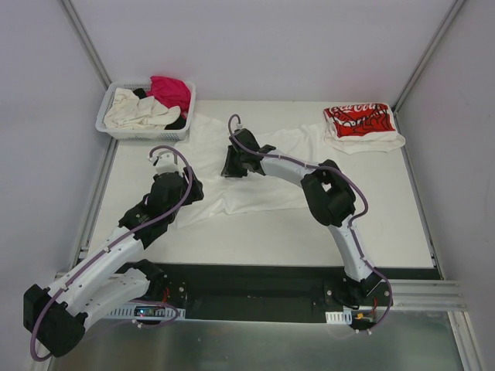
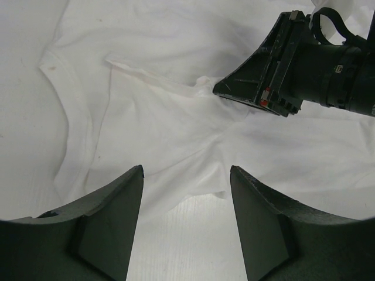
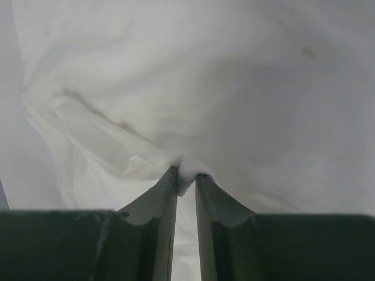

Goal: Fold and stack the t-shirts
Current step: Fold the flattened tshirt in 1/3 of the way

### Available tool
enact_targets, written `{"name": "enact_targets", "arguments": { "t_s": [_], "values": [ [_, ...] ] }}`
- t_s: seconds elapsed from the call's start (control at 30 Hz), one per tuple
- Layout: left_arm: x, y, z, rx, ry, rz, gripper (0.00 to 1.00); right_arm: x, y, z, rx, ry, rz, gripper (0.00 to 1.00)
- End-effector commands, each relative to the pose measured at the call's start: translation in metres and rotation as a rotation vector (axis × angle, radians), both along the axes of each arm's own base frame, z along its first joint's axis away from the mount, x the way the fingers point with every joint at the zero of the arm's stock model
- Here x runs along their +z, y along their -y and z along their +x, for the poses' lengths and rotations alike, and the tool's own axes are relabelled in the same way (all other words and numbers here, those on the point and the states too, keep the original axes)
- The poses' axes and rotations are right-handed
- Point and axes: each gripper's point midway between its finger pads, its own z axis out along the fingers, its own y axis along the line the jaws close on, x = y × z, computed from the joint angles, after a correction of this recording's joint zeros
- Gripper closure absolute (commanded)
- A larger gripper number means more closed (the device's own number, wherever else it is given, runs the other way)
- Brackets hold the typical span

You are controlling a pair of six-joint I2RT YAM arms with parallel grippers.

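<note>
Only the right wrist camera showed the grip itself: the right gripper [image 3: 186, 175] had its jaws pinched on a small raised fold of the white shirt [image 3: 234, 88], a nub of cloth poking up between the fingertips. From the left wrist camera, the left gripper [image 2: 186, 175] hung with its jaws released and nothing between them, well above the near edge of the shirt, with the right gripper's tip down on the cloth farther off. The overhead view alone took in the rest: a basket [image 1: 108, 124] at the far left corner of the table [image 1: 271, 239] held a cream shirt [image 1: 139, 114] and a pink shirt [image 1: 172, 90], and a folded printed shirt [image 1: 360, 124] lay at the far right. The right arm crossed over the white shirt and hid part of it. The shirt lay spread mid-table, wrinkled, its edges uneven and a faint stain near one sleeve.
</note>
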Motion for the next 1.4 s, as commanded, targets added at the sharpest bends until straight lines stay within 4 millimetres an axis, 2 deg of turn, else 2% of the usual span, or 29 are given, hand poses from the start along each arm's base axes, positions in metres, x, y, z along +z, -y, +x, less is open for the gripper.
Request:
{"name": "enact_targets", "arguments": {
  "t_s": [0.0, 0.23, 0.43, 0.57, 0.63, 0.67, 0.7, 0.73, 0.77, 0.8, 0.83, 0.87, 0.9, 0.97, 1.0, 1.03, 1.07, 1.1, 1.13, 1.2, 1.23, 1.27, 1.3, 1.33, 1.37],
  "values": [
    [0.004, -0.001, -0.003, 0.009, 0.008, -0.010, 0.41, 0.008, 0.005, 0.019, -0.038, 0.016, 0.013, 0.77],
    [0.006, -0.008, -0.009, 0.020, 0.007, 0.000, 0.41, -0.006, 0.029, 0.027, -0.098, -0.002, 0.002, 0.73],
    [0.003, -0.012, -0.014, 0.027, -0.009, 0.011, 0.40, -0.016, 0.048, 0.035, -0.143, -0.017, -0.005, 0.64],
    [0.001, -0.014, -0.010, 0.043, -0.015, 0.033, 0.40, -0.008, 0.065, 0.044, -0.166, -0.006, 0.003, 0.62],
    [-0.002, -0.013, -0.003, 0.049, -0.026, 0.061, 0.40, 0.011, 0.075, 0.049, -0.161, 0.030, 0.010, 0.60],
    [0.002, -0.013, 0.001, 0.061, -0.017, 0.067, 0.40, 0.015, 0.088, 0.055, -0.179, 0.037, 0.001, 0.60],
    [0.008, -0.009, 0.009, 0.062, 0.007, 0.059, 0.40, 0.032, 0.095, 0.058, -0.182, 0.067, 0.007, 0.59],
    [0.002, -0.008, 0.013, 0.065, -0.007, 0.075, 0.40, 0.038, 0.105, 0.061, -0.191, 0.080, -0.005, 0.58],
    [0.007, -0.004, 0.019, 0.066, 0.005, 0.065, 0.40, 0.043, 0.122, 0.067, -0.196, 0.100, -0.020, 0.57],
    [0.008, 0.000, 0.023, 0.060, 0.007, 0.058, 0.40, 0.059, 0.132, 0.072, -0.210, 0.127, -0.016, 0.57],
    [0.007, 0.007, 0.029, 0.053, 0.007, 0.051, 0.40, 0.063, 0.143, 0.073, -0.218, 0.132, -0.030, 0.57],
    [0.010, 0.012, 0.034, 0.049, 0.015, 0.034, 0.40, 0.068, 0.163, 0.081, -0.240, 0.148, -0.038, 0.56],
    [0.009, 0.018, 0.038, 0.035, 0.013, 0.021, 0.40, 0.076, 0.176, 0.078, -0.256, 0.155, -0.038, 0.56],
    [0.003, 0.029, 0.049, 0.026, 0.008, -0.002, 0.41, 0.079, 0.207, 0.078, -0.304, 0.153, -0.054, 0.56],
    [-0.001, 0.034, 0.052, 0.020, 0.003, -0.011, 0.41, 0.084, 0.220, 0.068, -0.318, 0.158, -0.061, 0.56],
    [-0.015, 0.040, 0.055, 0.006, -0.030, -0.007, 0.41, 0.083, 0.229, 0.063, -0.335, 0.165, -0.075, 0.56],
    [-0.016, 0.047, 0.061, 0.001, -0.017, -0.035, 0.41, 0.083, 0.240, 0.060, -0.354, 0.172, -0.083, 0.55],
    [-0.021, 0.051, 0.064, -0.005, -0.024, -0.040, 0.41, 0.096, 0.247, 0.054, -0.363, 0.202, -0.076, 0.55],
    [-0.035, 0.059, 0.066, -0.026, -0.054, -0.036, 0.41, 0.082, 0.256, 0.044, -0.373, 0.194, -0.106, 0.55],
    [-0.038, 0.071, 0.074, -0.047, -0.037, -0.075, 0.41, 0.087, 0.271, 0.036, -0.409, 0.214, -0.124, 0.55],
    [-0.047, 0.078, 0.075, -0.070, -0.047, -0.089, 0.41, 0.075, 0.283, 0.030, -0.432, 0.204, -0.138, 0.55],
    [-0.056, 0.082, 0.072, -0.089, -0.055, -0.107, 0.41, 0.078, 0.288, 0.028, -0.447, 0.224, -0.123, 0.55],
    [-0.049, 0.090, 0.078, -0.105, -0.003, -0.155, 0.41, 0.076, 0.294, 0.027, -0.463, 0.229, -0.112, 0.55],
    [-0.052, 0.092, 0.076, -0.109, -0.005, -0.176, 0.41, 0.077, 0.296, 0.028, -0.477, 0.234, -0.082, 0.55],
    [-0.061, 0.094, 0.069, -0.122, -0.029, -0.197, 0.41, 0.067, 0.307, 0.022, -0.498, 0.206, -0.085, 0.55]
  ]
}}
